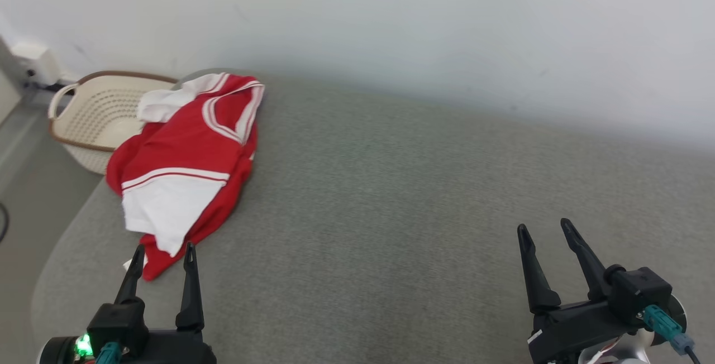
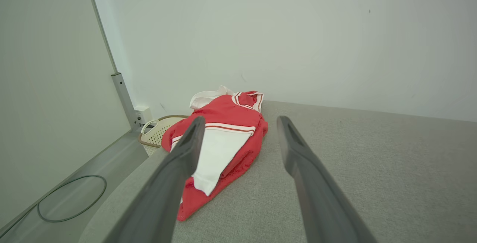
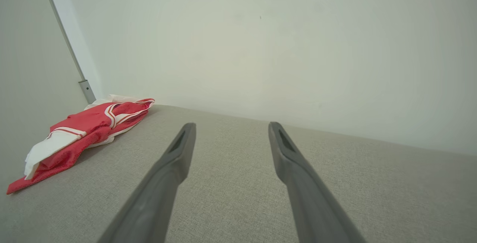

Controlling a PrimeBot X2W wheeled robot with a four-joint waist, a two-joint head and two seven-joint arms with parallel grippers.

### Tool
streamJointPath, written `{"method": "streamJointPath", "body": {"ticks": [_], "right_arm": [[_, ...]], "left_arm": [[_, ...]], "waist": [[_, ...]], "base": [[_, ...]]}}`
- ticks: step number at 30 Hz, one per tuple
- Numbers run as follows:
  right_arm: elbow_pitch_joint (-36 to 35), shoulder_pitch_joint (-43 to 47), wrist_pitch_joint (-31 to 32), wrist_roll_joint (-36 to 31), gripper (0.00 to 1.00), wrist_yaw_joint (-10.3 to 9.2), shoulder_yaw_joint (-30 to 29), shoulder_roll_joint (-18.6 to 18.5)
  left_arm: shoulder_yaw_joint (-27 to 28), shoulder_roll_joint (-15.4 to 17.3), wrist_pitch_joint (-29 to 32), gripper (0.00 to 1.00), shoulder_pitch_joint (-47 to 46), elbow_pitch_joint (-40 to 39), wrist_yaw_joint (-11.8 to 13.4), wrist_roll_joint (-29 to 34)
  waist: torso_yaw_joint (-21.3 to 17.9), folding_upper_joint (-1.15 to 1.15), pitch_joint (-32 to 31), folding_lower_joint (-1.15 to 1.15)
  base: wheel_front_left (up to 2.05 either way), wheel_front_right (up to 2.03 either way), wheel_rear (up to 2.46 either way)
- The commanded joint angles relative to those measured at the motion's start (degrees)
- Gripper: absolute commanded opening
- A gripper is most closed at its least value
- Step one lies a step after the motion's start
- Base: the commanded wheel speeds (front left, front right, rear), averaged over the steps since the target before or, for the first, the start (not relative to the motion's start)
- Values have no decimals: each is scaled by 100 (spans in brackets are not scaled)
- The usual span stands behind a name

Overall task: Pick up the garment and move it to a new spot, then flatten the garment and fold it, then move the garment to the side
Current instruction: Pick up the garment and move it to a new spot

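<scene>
The garment, a crumpled red and white top, lies on the grey upholstered surface directly ahead of the left gripper. Its near red tip lies just in front of that gripper's fingertips, and whether they touch is unclear. Its long axis runs away from the gripper toward the wall, roughly in line with the fingers, and its far end is beside the basket. In the left wrist view the cloth sits ahead and a little toward the left finger. The left gripper's fingers are spread and hold nothing. The right gripper, also spread and empty, is well apart from the garment, which lies far off to its left. The left arm is clearly nearer, so the pick-up probably falls to it.
</scene>
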Motion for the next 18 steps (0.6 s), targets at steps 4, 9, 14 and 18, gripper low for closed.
{"method": "streamJointPath", "body": {"ticks": [4,9,14,18], "right_arm": [[7,6,3,47,100,4,77,26],[44,-11,-30,60,100,3,104,30],[76,-21,-44,69,100,4,115,26],[105,-40,-50,108,100,4,133,26]], "left_arm": [[42,43,24,100,139,-60,65,-50],[49,58,27,100,155,-84,70,-88],[45,62,14,100,160,-87,87,-115],[49,58,12,100,161,-99,111,-143]], "waist": [[659,0,-2,0],[807,0,1,0],[840,0,-2,0],[835,0,5,0]], "base": [[0,0,0],[0,0,0],[0,0,0],[0,0,0]]}}
